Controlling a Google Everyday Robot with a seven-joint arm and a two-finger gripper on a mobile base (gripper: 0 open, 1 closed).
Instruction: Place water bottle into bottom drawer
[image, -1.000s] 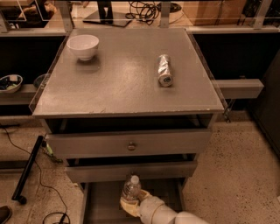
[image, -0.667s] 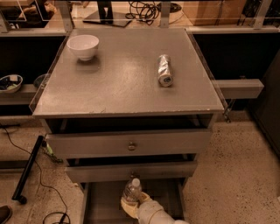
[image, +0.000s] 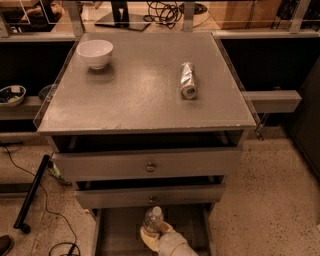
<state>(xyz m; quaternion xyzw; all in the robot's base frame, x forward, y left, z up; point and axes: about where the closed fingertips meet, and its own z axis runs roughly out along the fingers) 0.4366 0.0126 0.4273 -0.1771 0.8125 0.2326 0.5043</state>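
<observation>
We have the water bottle (image: 152, 219) upright over the open bottom drawer (image: 118, 231), near the drawer's middle and just in front of the drawer above it. The gripper (image: 151, 235) comes in from the lower edge of the view and is clamped around the bottle's lower body, with its pale jaws closed against the plastic on either side. That low hold makes sense to us: it leaves the white cap and neck free, and it keeps the bottle vertical so it can stand on the flat grey floor and not roll. The bottle's base is hidden behind the gripper, so we cannot tell whether it already rests on the floor or hangs just above it. We judge the task close to done, with only the setting down and release left. The main risk we see is tipping as the jaws part, since the bottle is tall, narrow and light. On the cabinet top (image: 135, 100), well apart from all this, a white bowl (image: 95, 52) sits at the back left and a silver can (image: 188, 80) lies on its side to the right.
</observation>
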